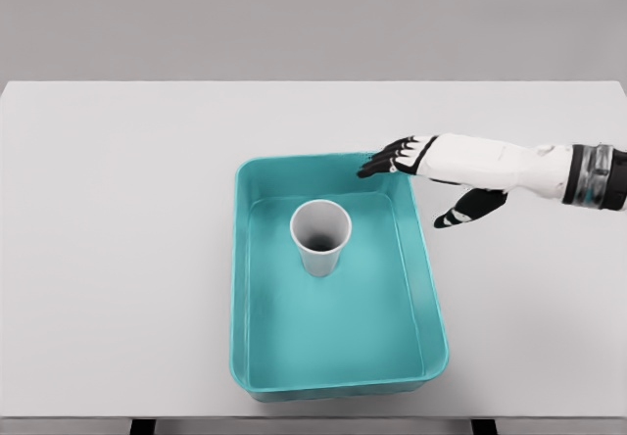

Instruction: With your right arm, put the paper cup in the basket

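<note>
A grey-white paper cup point(320, 236) stands upright inside the teal basket point(257, 381), toward its far half. My right hand point(413, 182) hovers over the basket's far right corner, to the right of and above the cup, not touching it. Its black fingers point(382, 164) are spread and hold nothing; the thumb hangs lower, outside the basket's right wall. The white forearm comes in from the right edge.
The basket lies in the middle of a white table point(108, 259). A grey wall rises behind the table's far edge. The left arm does not show.
</note>
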Motion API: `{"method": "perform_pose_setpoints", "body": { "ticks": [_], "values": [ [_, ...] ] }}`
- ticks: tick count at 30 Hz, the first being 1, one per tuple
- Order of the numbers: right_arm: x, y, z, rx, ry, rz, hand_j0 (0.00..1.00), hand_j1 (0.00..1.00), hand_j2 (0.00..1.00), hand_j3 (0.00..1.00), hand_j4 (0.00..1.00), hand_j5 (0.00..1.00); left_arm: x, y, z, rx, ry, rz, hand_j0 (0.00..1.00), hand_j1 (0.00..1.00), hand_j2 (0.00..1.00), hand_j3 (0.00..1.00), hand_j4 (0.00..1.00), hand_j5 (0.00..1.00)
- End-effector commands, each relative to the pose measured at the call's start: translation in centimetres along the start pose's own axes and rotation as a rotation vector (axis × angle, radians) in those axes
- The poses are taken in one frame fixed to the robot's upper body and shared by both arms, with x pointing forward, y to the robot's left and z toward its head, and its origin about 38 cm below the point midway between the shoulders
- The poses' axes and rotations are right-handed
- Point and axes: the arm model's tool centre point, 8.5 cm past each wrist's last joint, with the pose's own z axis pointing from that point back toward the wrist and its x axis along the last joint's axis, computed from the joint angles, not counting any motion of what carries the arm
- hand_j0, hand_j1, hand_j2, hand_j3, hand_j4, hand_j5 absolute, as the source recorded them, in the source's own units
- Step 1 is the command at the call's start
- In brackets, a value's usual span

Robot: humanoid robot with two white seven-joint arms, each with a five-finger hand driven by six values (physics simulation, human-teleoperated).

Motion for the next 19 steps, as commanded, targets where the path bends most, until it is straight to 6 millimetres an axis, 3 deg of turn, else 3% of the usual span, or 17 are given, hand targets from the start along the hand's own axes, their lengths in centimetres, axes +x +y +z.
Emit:
{"method": "perform_pose_setpoints", "body": {
  "ticks": [1,3,12,16,19],
  "values": [
    [0.7,-7.2,6.0,-0.236,0.039,0.177,0.98,0.98,0.98,0.98,0.98,0.98,0.0,0.0,0.0,0.000,0.000,0.000,1.00,1.00,1.00,1.00,1.00,1.00],
    [0.4,-6.6,7.0,-0.256,0.054,0.167,0.98,0.98,0.98,0.98,0.98,0.98,0.0,0.0,0.0,0.000,0.000,0.000,1.00,1.00,1.00,1.00,1.00,1.00],
    [0.4,-5.6,6.2,-0.256,0.030,0.140,0.98,0.98,0.98,0.98,0.98,0.98,0.0,0.0,0.0,0.000,0.000,0.000,1.00,1.00,1.00,1.00,1.00,1.00],
    [0.1,-3.5,5.1,-0.272,0.007,0.081,0.98,0.98,0.98,0.98,0.98,0.98,0.1,0.0,0.0,0.000,-0.004,-0.005,1.00,1.00,1.00,1.00,1.00,1.00],
    [0.0,-3.4,5.2,-0.272,0.012,0.076,0.99,0.99,0.99,0.99,0.99,0.99,0.1,0.0,0.0,-0.002,-0.004,-0.005,1.00,1.00,1.00,1.00,1.00,1.00]
  ]
}}
